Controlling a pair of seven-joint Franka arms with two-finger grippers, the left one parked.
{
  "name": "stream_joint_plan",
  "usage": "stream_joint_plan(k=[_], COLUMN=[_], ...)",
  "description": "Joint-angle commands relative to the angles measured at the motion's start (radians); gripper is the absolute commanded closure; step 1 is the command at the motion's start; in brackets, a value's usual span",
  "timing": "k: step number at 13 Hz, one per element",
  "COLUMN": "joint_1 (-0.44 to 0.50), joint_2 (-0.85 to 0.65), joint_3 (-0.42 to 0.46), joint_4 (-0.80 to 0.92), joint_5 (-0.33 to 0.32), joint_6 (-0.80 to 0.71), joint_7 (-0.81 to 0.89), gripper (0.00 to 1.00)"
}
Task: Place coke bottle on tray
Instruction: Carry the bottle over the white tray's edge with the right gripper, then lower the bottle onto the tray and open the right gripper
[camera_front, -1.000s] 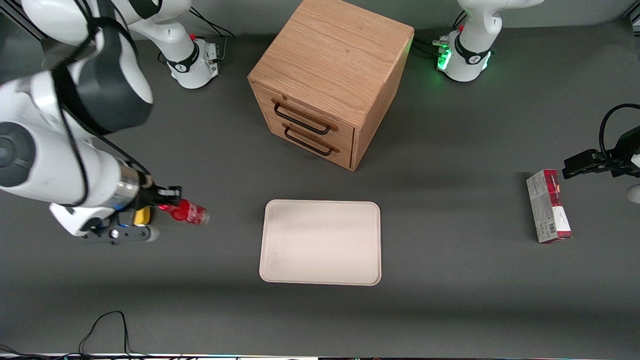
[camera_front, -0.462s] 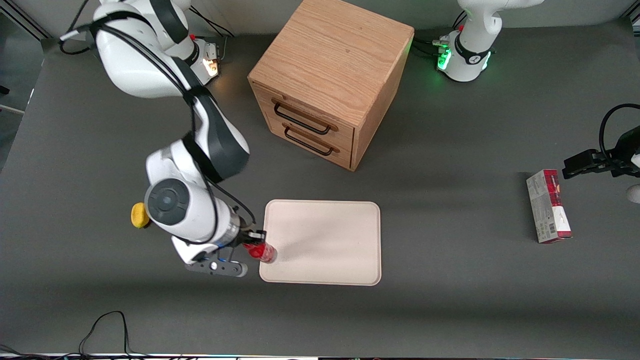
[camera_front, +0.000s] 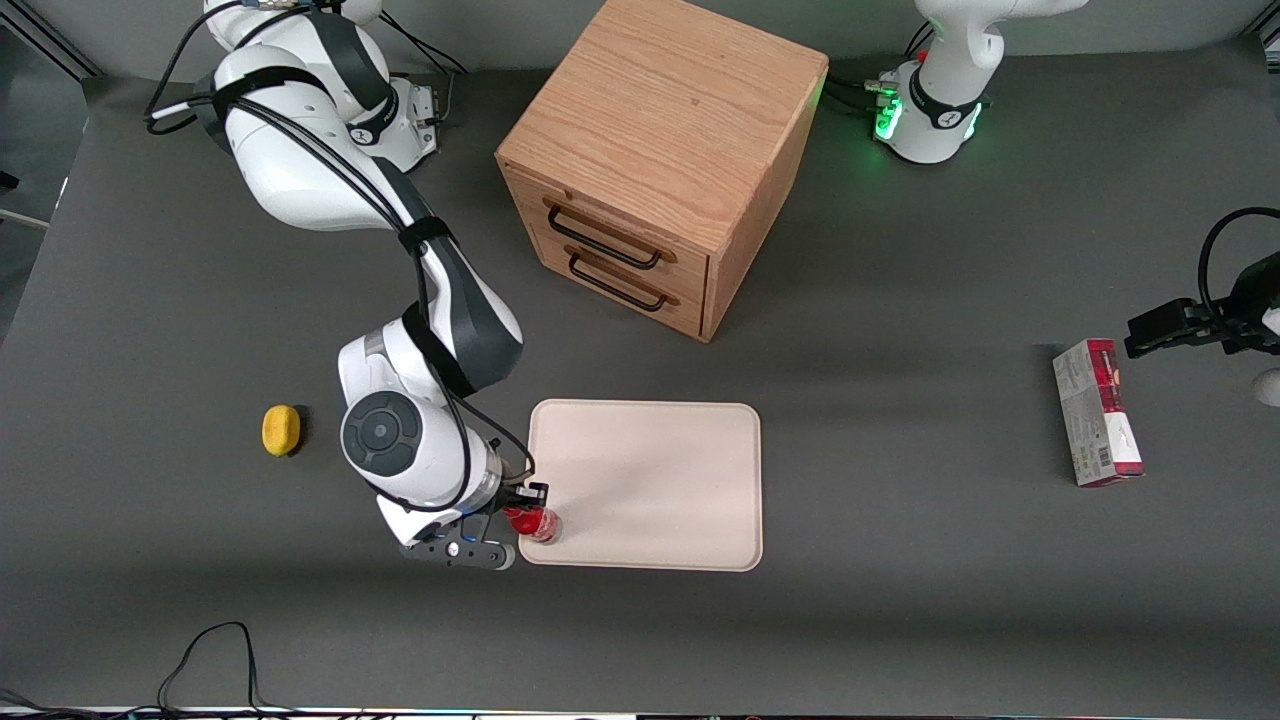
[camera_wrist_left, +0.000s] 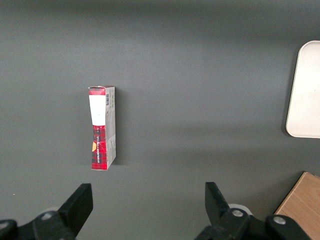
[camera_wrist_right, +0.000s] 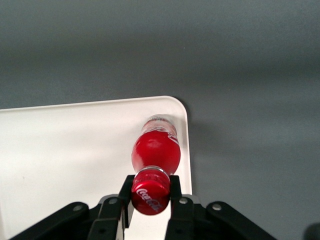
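Note:
My right gripper (camera_front: 524, 503) is shut on the red cap of the small red coke bottle (camera_front: 537, 523). The bottle hangs roughly upright over the near corner of the cream tray (camera_front: 650, 470) at the working arm's end. In the right wrist view the gripper (camera_wrist_right: 150, 192) clamps the cap, and the bottle's red body (camera_wrist_right: 156, 147) points down at the tray (camera_wrist_right: 65, 150), close to its rounded corner and rim. Whether the clear base touches the tray cannot be told.
A wooden two-drawer cabinet (camera_front: 655, 160) stands farther from the front camera than the tray. A yellow lemon-like object (camera_front: 281, 430) lies toward the working arm's end. A red-and-grey carton (camera_front: 1097, 412), also in the left wrist view (camera_wrist_left: 102, 127), lies toward the parked arm's end.
My right gripper has carried the bottle from beside the yellow object over to the tray's near corner, and over the last half second it has moved slightly farther onto the tray and lower.

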Motion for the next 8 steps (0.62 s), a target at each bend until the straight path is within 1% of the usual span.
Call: stream_joint_plan(k=[1, 2, 3, 4, 8], joint_1=[0.009, 0.009, 0.009, 0.009, 0.009], joint_2=[0.012, 0.012, 0.014, 0.015, 0.006], joint_3=[0.001, 0.001, 0.001, 0.001, 0.001], joint_4=[0.029, 0.029, 0.027, 0.027, 0.024], joint_5=[-0.023, -0.023, -0.023, -0.026, -0.029], joint_6=[0.010, 0.012, 0.012, 0.012, 0.001], joint_7=[0.025, 0.020, 0.014, 0.013, 0.013], gripper=[1.00, 0.81, 0.22, 0.00, 0.00])
